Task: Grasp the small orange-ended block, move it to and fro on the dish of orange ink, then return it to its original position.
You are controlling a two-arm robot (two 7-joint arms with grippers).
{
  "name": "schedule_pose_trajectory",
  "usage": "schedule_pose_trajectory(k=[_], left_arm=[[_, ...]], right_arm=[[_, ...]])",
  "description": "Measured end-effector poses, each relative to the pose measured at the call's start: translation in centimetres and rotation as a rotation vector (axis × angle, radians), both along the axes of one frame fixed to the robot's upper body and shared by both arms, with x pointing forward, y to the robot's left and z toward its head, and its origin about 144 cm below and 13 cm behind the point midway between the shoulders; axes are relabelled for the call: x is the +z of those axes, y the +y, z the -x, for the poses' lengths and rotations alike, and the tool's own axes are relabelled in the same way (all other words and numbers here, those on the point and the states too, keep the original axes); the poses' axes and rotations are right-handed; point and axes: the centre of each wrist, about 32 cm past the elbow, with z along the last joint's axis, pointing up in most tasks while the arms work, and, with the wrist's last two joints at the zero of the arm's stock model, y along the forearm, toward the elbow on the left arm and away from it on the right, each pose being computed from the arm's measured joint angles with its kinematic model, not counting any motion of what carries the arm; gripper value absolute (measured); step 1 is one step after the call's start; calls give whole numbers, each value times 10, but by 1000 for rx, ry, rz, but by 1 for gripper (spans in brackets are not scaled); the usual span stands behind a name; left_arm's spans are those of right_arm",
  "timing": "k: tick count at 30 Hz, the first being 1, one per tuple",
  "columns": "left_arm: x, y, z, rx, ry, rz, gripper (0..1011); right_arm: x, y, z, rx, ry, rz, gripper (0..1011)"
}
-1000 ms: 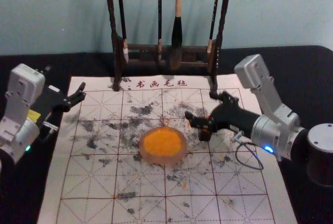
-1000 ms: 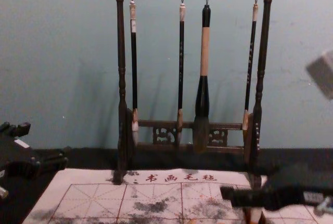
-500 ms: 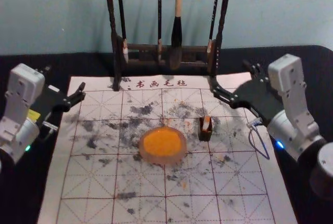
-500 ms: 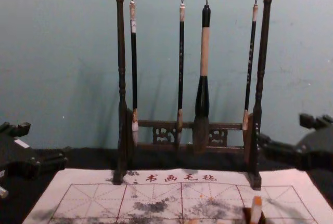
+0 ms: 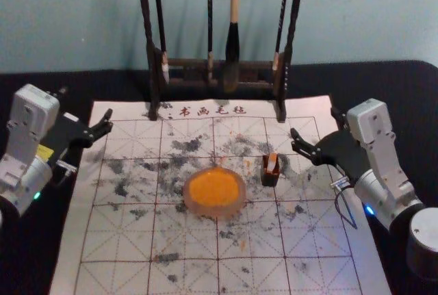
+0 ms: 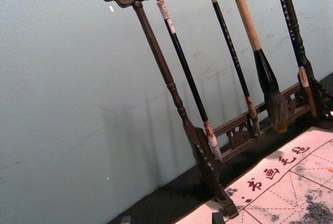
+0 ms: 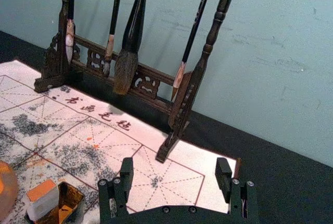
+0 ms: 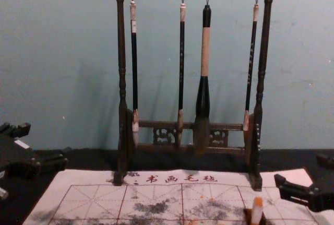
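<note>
In the head view my right gripper [image 5: 315, 123] stands open to the right of the small block [image 5: 272, 162], clear of it. The orange-ended white block leans in a dark little holder [image 5: 269, 177], right of the round dish [image 5: 215, 210] of orange ink. The right wrist view has the right gripper [image 7: 175, 167] with nothing between its fingers, and the block [image 7: 43, 201] with its orange end up. In the chest view the block [image 8: 257, 211] stands upright in the holder. My left gripper [image 5: 86, 103] is parked open at the left; its tips [image 6: 171, 219] edge into the left wrist view.
A wooden rack [image 5: 185, 63] with several hanging brushes stands behind the felt mat [image 5: 185, 274]. The grid-marked mat, stained with black and orange, lies on a black-covered table [image 5: 61, 79], and a wall rises behind.
The right gripper has withdrawn rightward from over the holder, uncovering it and the block, and then come down slightly. The left arm, dish and block show no movement.
</note>
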Motion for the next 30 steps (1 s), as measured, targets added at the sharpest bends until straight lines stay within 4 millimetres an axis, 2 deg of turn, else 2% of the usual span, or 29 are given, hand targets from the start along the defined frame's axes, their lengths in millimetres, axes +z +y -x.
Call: schedule_pose_trajectory(k=[30], left_arm=[[0, 0, 0, 0, 0, 0, 1001]], right_arm=[[2, 0, 0, 7, -10, -6, 1000]])
